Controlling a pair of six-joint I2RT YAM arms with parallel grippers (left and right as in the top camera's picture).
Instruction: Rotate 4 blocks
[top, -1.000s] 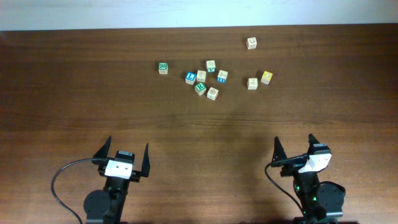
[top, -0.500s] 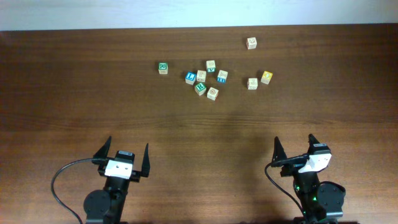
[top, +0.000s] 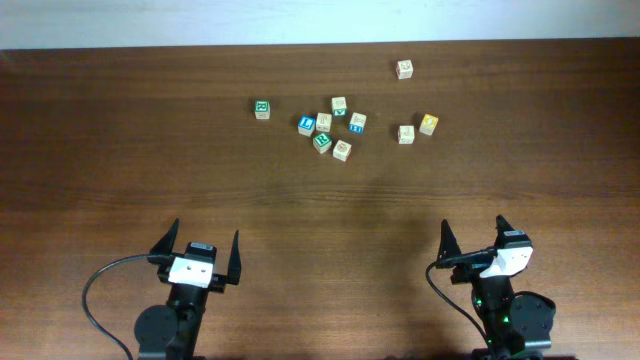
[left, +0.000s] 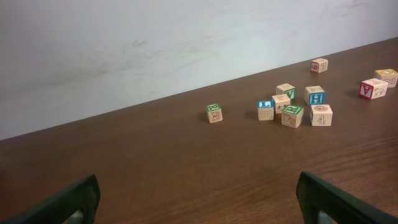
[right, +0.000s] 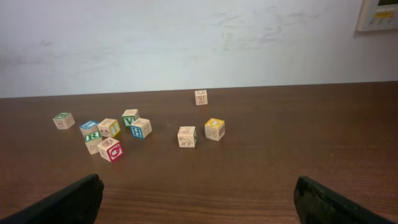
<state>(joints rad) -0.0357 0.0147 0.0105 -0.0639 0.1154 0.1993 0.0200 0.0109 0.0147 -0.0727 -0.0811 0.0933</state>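
Four blocks are to be rotated, and by the look of things none has been handled yet: the whole task seems to lie ahead.

The left gripper (top: 206, 232) sits at the near edge of the table (top: 120, 170) with its jaws spread wide and nothing between them. Well ahead of it and off to its right stands the green R cube (top: 262, 108), alone and apart from the others, the nearest task piece for this arm. Further to its right, about midway between the two arms and equally far ahead, is a loose cluster. It holds the blue-faced cube (top: 306, 124), which is not part of the job, then the orange-red-marked cube (top: 342, 150) on the side of the cluster nearest the grippers, and the teal-marked cube (top: 357, 122) just beyond it.

Ahead of the right gripper (top: 473, 223) and a little to its left rests the mostly plain cube (top: 405, 133), just beside the yellow-faced cube (top: 428, 124), which is also to be left alone. The right gripper too is fully released and empty, well apart from every cube.

All four turns remain, each needing a long reach forward.
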